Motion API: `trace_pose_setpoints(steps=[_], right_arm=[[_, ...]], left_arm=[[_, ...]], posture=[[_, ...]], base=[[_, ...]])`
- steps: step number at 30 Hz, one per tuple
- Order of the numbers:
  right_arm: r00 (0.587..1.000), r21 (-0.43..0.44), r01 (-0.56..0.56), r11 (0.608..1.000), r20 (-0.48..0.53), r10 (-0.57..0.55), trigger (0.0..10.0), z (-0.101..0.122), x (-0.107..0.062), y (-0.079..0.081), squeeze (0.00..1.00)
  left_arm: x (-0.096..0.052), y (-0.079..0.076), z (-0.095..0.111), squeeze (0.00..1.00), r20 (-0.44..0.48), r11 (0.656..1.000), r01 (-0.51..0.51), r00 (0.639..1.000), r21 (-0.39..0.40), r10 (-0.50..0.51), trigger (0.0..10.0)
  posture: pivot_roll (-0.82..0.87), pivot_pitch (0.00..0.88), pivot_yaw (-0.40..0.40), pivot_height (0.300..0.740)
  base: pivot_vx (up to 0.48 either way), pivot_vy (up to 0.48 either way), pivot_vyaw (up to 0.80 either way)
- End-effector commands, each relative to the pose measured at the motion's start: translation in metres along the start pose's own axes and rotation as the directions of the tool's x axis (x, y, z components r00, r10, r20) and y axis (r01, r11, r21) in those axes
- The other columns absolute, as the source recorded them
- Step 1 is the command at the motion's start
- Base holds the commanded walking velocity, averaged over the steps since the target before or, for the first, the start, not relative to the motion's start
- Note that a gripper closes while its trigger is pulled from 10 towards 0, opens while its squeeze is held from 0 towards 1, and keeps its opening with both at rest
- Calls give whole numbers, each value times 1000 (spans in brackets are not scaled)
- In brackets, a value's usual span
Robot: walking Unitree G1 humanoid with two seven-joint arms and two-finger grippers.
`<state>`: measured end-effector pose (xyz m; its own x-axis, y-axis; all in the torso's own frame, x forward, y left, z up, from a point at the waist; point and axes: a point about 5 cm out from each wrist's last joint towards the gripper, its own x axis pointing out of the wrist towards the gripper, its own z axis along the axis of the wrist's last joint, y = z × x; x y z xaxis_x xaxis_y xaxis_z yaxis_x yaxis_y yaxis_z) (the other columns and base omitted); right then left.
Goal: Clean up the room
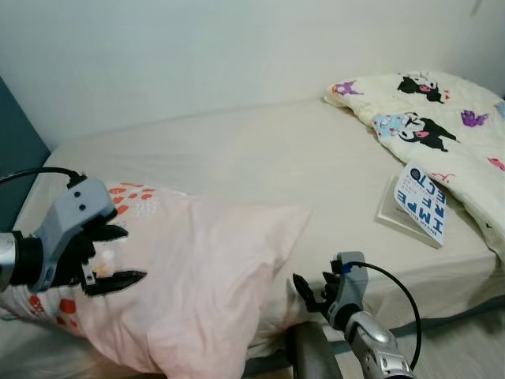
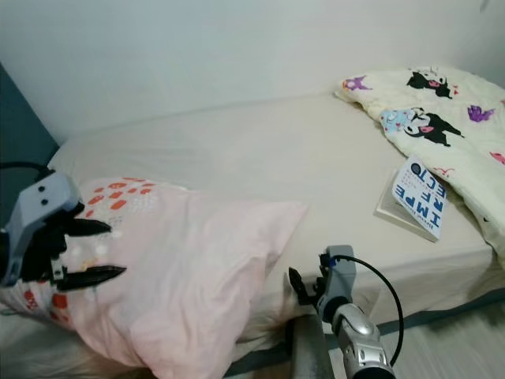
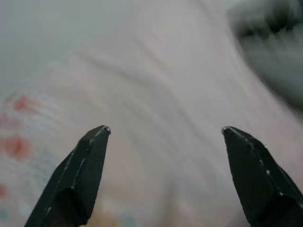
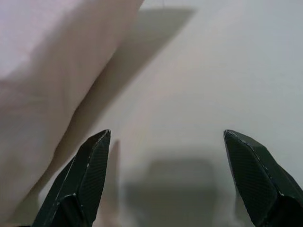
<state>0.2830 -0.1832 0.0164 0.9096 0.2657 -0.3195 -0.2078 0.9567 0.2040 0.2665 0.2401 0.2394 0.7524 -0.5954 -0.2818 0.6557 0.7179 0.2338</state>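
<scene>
Two grippers are showing in the head views: the left gripper (image 1: 114,257) is hovering, fingers spread, over a pale pink fabric pillow (image 1: 205,276) lying on the cream-sheeted bed (image 1: 260,158), beside a white-and-blue book (image 1: 418,207) and cartoon-print quilt (image 1: 442,118). The left wrist view is showing released fingers (image 3: 85,165) above the pillow. The right wrist view is showing the right gripper (image 4: 165,179) open beside the pillow's edge.

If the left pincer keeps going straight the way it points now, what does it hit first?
Most likely the pink pillow: the open left pincer points right at its fabric, close up in the left wrist view. The remaining gap is hard to judge.
</scene>
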Motion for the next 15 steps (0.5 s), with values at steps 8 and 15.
trace_pose_setpoints(steps=[8, 15], right_arm=[[1000, 31, 0, 1000, -27, 0, 10000, -9, -1, 3, 0], [1000, 29, 1, 1000, -27, 0, 10000, -9, -1, 4, 0]], left_arm=[[46, 32, -50, 702, -9, 677, -349, 892, -648, 452, 10000], [68, 14, -104, 0, -30, 248, -251, 758, -936, 652, 10000]], posture=[[-99, 109, 16, 581], [-101, 111, 14, 581]], base=[[0, 0, 0], [0, 0, 0]])
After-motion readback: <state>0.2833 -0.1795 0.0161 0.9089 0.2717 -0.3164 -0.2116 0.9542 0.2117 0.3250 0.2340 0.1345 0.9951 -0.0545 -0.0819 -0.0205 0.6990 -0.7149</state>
